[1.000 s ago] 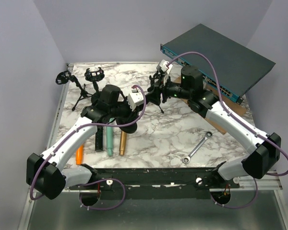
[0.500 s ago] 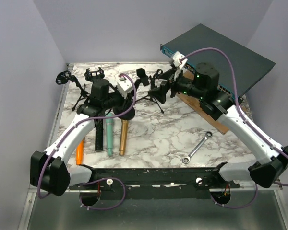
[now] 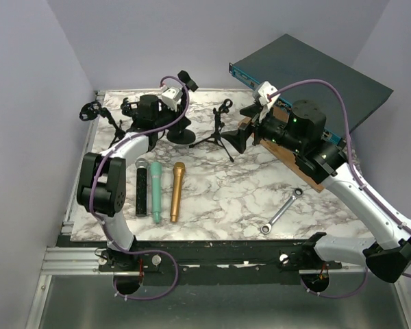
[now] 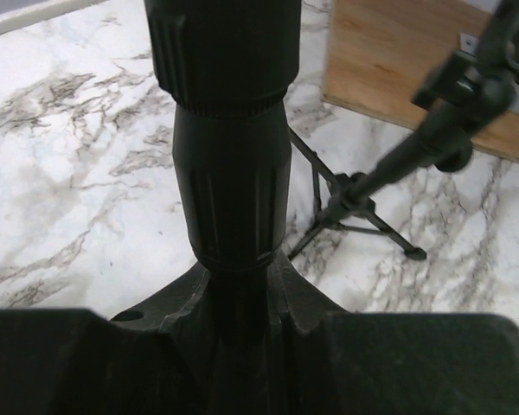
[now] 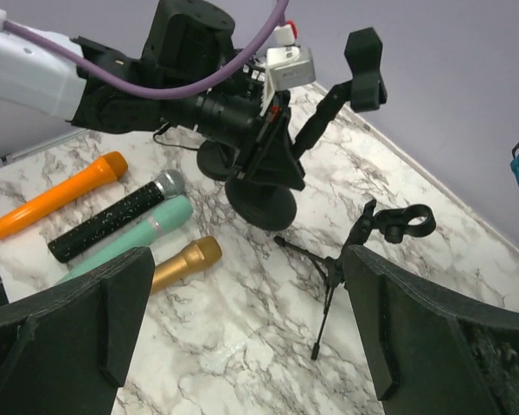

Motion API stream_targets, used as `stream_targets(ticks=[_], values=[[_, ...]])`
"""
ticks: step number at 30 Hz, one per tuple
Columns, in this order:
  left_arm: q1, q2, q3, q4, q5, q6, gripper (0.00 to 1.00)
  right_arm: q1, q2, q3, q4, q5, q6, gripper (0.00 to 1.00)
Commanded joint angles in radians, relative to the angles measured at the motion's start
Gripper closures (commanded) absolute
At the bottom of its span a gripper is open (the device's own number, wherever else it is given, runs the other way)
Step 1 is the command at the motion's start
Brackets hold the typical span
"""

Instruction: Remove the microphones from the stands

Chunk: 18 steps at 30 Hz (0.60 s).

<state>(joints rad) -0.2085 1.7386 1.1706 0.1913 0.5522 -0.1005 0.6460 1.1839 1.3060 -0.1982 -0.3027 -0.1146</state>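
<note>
Left claw (image 4: 238, 294) pinches the round-base stand (image 5: 264, 203) at the tabletop's (image 3: 212, 199) eleven o'clock; right claw (image 3: 243, 133) gapes wide. Best settle the base flat, clear of the tripod stand (image 5: 333, 275), before releasing.

Glossy marbled table (image 3: 226, 199), matt black tripod stand (image 3: 219, 127)

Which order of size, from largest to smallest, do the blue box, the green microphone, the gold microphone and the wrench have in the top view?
1. blue box
2. green microphone and gold microphone: they look about alike, so no rank between them
3. wrench
</note>
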Motion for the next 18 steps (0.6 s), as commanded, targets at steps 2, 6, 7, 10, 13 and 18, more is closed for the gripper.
stream_targets(ticks=[2, 6, 7, 10, 13, 18], values=[[0.009, 0.114, 0.162, 0.13, -0.081, -0.071, 0.97, -0.015, -0.012, -0.023, 0.014, 0.029, -0.016, 0.0], [0.02, 0.176, 0.208, 0.11, -0.104, -0.092, 0.88, -0.029, -0.021, -0.04, 0.02, 0.019, -0.016, 0.0], [0.021, 0.185, 0.211, 0.116, -0.115, -0.094, 0.84, -0.034, -0.02, -0.045, 0.023, 0.015, -0.014, 0.0], [0.035, 0.215, 0.257, 0.09, -0.115, -0.119, 0.78, -0.045, -0.014, -0.052, 0.027, 0.0, -0.007, 0.0], [0.049, 0.233, 0.274, 0.08, -0.099, -0.152, 0.72, -0.059, -0.009, -0.059, 0.035, -0.027, 0.01, 0.0], [0.066, 0.216, 0.22, 0.155, -0.066, -0.192, 0.66, -0.069, 0.002, -0.061, 0.042, -0.044, 0.019, 0.0]])
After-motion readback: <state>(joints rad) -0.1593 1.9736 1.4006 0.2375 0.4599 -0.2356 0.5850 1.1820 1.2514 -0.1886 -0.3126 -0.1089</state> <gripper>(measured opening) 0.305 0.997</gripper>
